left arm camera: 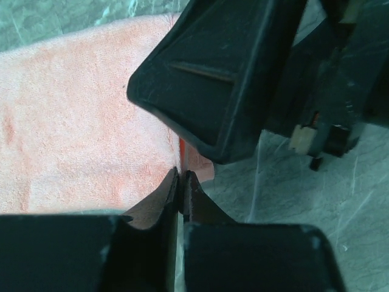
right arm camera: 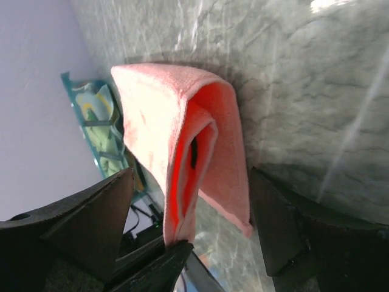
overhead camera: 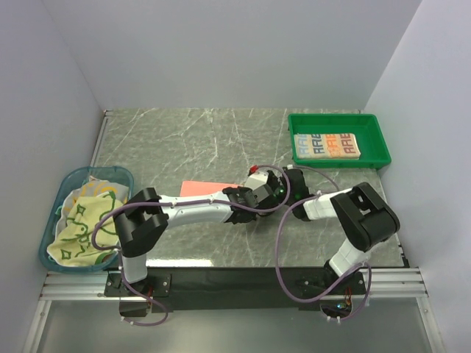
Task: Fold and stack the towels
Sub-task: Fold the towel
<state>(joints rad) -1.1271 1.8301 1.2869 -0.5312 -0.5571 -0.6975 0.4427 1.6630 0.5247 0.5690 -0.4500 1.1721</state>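
Note:
A salmon-pink towel [overhead camera: 208, 187] lies on the marble table at the centre, mostly hidden by both arms. My left gripper [left arm camera: 180, 180] is shut on the towel's [left arm camera: 79, 121] near right corner and lifts it a little. In the right wrist view the pink towel [right arm camera: 176, 128] rises in a doubled fold, pinched at the bottom. My right gripper [right arm camera: 191, 228] is open, with one finger on each side of that lifted fold and not touching it. A folded cream towel with coloured letters [overhead camera: 326, 146] lies in the green tray [overhead camera: 375, 140]. Frog-pattern towels [overhead camera: 81, 220] fill the blue basket [overhead camera: 50, 220].
The two grippers [overhead camera: 254, 193] [overhead camera: 278, 188] meet tip to tip at the table's centre. The right gripper's black finger [left arm camera: 219, 79] looms just above the left jaws. The basket [right arm camera: 91, 115] stands at the left edge and the tray at the back right.

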